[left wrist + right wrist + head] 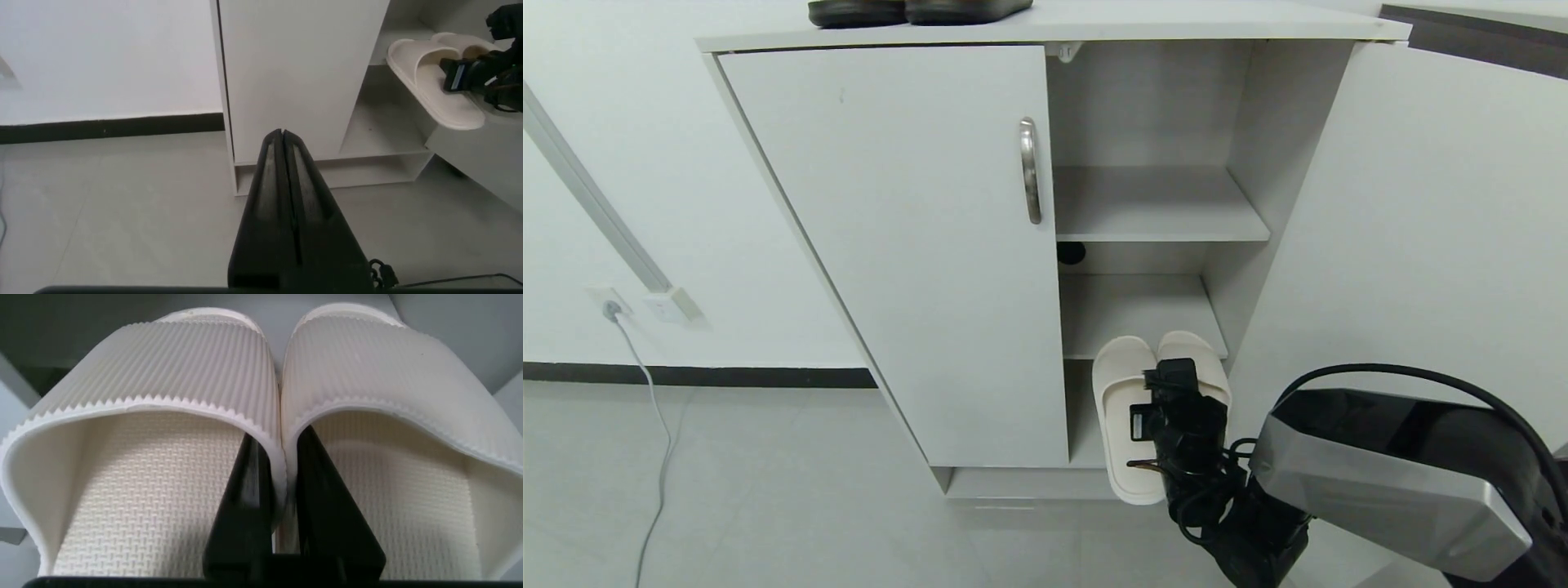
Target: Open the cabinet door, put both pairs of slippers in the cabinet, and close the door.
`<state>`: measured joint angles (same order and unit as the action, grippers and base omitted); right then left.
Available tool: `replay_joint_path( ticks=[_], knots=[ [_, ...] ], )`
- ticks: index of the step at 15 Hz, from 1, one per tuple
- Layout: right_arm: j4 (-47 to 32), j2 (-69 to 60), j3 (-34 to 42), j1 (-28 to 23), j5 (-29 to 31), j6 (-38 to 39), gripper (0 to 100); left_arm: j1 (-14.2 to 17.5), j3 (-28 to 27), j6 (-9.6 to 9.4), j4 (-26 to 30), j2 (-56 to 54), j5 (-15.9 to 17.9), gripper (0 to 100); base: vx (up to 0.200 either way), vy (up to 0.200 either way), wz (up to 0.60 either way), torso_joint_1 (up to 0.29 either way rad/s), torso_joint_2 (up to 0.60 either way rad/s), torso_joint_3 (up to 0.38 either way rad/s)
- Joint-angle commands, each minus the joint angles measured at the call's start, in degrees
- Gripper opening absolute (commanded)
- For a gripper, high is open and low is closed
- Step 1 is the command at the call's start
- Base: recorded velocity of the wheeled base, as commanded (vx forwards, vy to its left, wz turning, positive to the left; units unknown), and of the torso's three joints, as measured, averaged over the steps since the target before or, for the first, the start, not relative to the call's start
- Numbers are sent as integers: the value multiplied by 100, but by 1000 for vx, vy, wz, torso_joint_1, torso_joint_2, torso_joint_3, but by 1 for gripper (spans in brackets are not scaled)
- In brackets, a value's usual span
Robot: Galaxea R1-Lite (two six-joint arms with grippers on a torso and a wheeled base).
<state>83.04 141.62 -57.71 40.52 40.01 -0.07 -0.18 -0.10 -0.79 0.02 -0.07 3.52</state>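
A pair of white slippers (pixel 1123 392) hangs side by side in front of the cabinet's lower opening, toes toward the shelves. My right gripper (pixel 1170 377) is shut on the white slippers, pinching their two touching inner walls (pixel 282 457). The pair also appears in the left wrist view as white slippers (pixel 425 69), level with the low shelf. A pair of dark slippers (pixel 915 10) lies on the cabinet top. The cabinet's right door (pixel 1421 229) stands open; its left door (pixel 890 245) with a metal handle (pixel 1030 170) is closed. My left gripper (pixel 282 139) is shut and holds nothing, low over the floor in front of the cabinet.
Behind the open door are an upper shelf (pixel 1156 204) and a middle shelf (pixel 1135 314). A small dark object (pixel 1071 252) sits at the back between them. A wall socket with a cable (pixel 613 310) is at the left. Grey floor (pixel 768 490) lies before the cabinet.
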Motion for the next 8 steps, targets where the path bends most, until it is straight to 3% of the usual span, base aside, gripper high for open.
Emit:
replay_joint_path(
  ticks=[1,5,8],
  knots=[
    [1,59,-3,0,-2,-1,0,1,1,0,-2,7,-1,0,0,0,0,0,0,0],
    [1,76,-3,-9,-2,-1,0,1,1,0,-2,7,-1,0,0,0,0,0,0,0],
    [1,68,-21,-44,-2,-1,0,1,1,18,6,7,8,0,200,0,0,1,1,-1]
  ],
)
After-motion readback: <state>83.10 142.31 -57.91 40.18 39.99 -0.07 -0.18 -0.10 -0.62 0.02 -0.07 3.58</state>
